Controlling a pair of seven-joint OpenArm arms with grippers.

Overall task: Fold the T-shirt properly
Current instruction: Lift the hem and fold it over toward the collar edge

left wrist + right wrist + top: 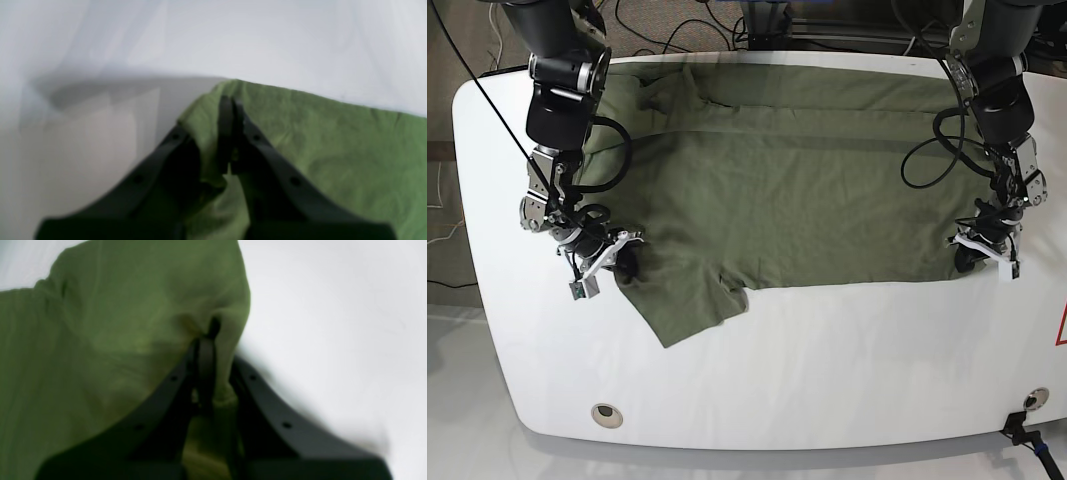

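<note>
The white, rounded tabletop (827,390) carries the large olive-green cotton T-shirt (797,190), spread flat, long axis left-right. Both arms stand at its near hem: the left pincer (230,110) clenched on one corner, the right pincer (208,340) clenched on the opposite.

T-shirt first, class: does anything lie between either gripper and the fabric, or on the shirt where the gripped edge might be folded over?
Nothing visible does. The left gripper is shut on the T-shirt at one end of its near edge, the right gripper at the other. The spread cloth and the white table carry no other objects.
</note>
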